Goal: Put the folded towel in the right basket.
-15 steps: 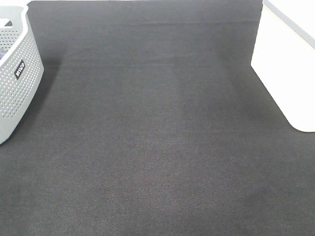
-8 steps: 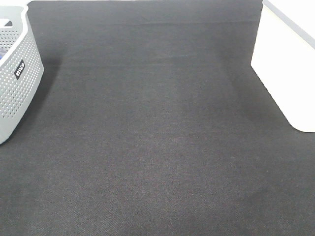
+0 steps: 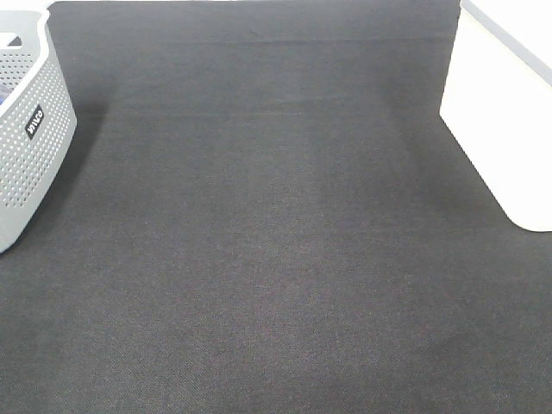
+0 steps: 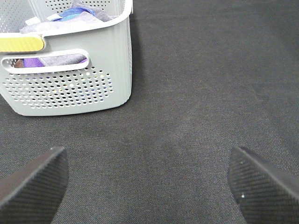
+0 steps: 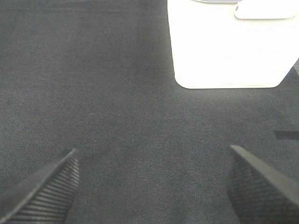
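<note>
Both hands, the left hand (image 4: 147, 179) and the right hand (image 5: 152, 184), hang spread wide and empty above the dark cloth-covered desk (image 3: 276, 259). The perforated grey plastic basket (image 4: 70, 70) at left holds mixed cloths; the plain white basket (image 5: 229, 46) stands right. No folded towel shows, perhaps already inside.

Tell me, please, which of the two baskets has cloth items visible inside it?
The grey perforated basket on the left: the left wrist view shows purple and blue cloth over its rim and through its handle slot. The white basket on the right shows only plain solid walls; its inside is unseen.
</note>
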You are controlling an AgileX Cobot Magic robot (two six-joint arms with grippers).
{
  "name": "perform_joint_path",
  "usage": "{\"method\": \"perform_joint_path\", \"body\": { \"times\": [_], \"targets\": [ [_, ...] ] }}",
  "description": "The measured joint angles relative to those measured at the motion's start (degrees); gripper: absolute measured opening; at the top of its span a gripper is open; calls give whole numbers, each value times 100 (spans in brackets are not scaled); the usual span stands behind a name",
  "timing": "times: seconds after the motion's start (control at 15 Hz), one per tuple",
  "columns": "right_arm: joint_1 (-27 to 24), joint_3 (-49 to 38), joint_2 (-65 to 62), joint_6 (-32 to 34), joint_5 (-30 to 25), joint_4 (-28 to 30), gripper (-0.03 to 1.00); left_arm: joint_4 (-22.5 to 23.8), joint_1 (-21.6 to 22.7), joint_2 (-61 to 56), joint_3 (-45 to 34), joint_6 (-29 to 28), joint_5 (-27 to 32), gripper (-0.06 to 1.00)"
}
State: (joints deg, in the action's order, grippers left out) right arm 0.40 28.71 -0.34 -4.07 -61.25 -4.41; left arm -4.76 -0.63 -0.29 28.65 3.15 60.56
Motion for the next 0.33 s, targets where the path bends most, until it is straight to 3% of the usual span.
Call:
{"method": "perform_joint_path", "body": {
  "times": [0.33],
  "targets": [
    [0, 0, 0, 0, 0, 0, 79, 0, 0, 0, 0, 0, 0, 87]
  ]
}}
